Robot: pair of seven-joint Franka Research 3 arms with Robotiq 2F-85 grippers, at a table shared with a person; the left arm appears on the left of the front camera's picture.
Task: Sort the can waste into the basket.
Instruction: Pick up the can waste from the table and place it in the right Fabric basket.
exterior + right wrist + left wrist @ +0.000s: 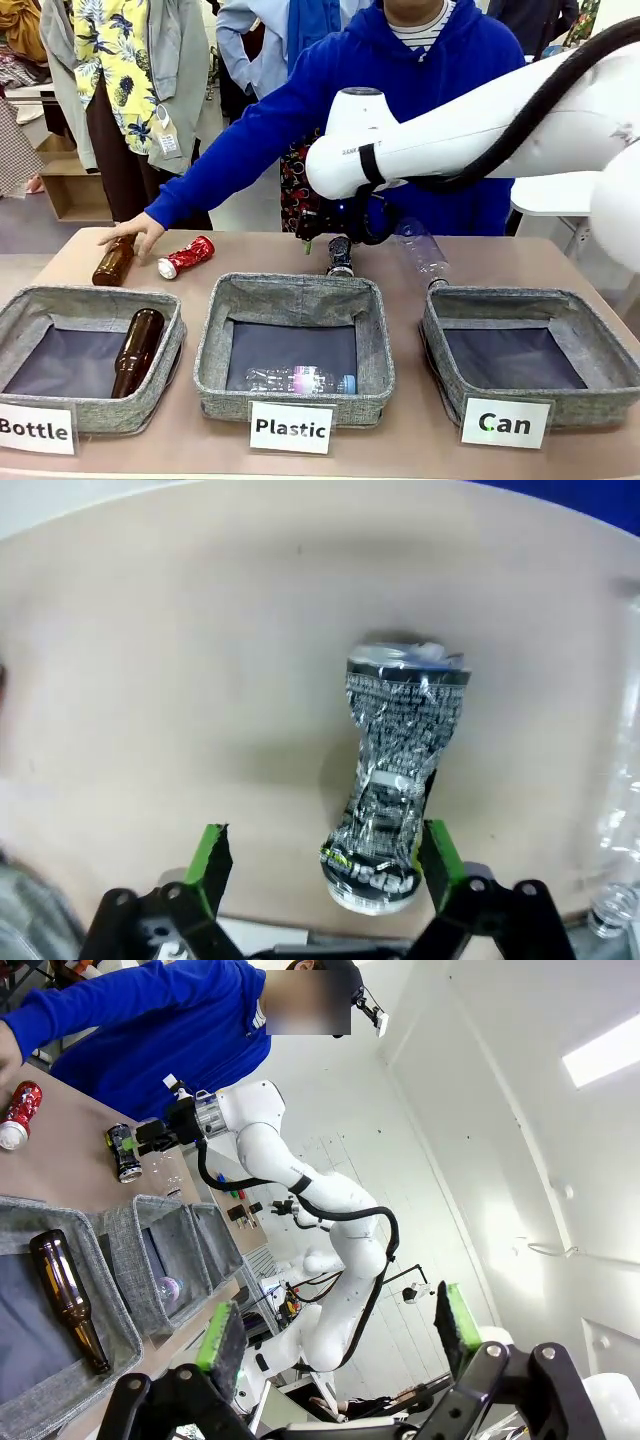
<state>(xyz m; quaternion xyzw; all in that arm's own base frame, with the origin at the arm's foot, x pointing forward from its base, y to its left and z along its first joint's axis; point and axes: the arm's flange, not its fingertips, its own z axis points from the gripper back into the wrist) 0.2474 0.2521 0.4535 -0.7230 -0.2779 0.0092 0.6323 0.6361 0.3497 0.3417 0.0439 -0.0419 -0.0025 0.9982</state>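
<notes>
Behind the grey woven Plastic basket (225,395), on the beige worktop (260,255), lies the black can (340,258), its thin metal pinched at the waist, with silver-white print. The right tool (324,842) hangs over it, released like the left tool (340,1312). The shiny red can (187,257) lies farther left.

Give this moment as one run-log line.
right gripper: open, over black crushed can | left gripper: open | red crushed can: on table | Can basket: no can yet
</notes>
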